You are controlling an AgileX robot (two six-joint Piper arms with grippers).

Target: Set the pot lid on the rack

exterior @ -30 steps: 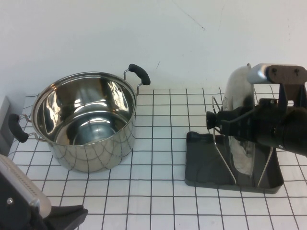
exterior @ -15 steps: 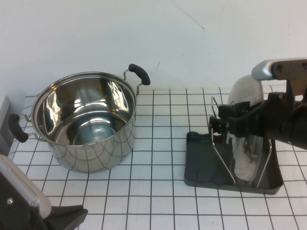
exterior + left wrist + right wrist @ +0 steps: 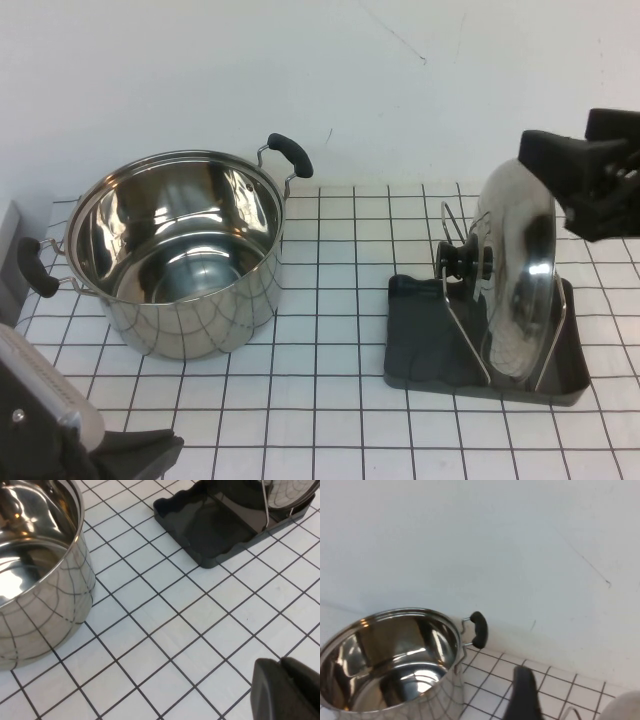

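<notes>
High view: pot lid (image 3: 520,275) stands in rack (image 3: 430,345), right gripper (image 3: 590,185) clear above it, released; left gripper (image 3: 130,455) parked low, grip unreadable; next, retreat.

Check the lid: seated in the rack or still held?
Seated. The pot lid stands on edge between the rack wire loops; the right gripper is clear of it, up-right. The left gripper is parked near-left.

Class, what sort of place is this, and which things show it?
Probably a lab's mock kitchen: steel pot, pot lid upright in the rack, gridded table, right gripper above, left gripper near the front edge.
</notes>
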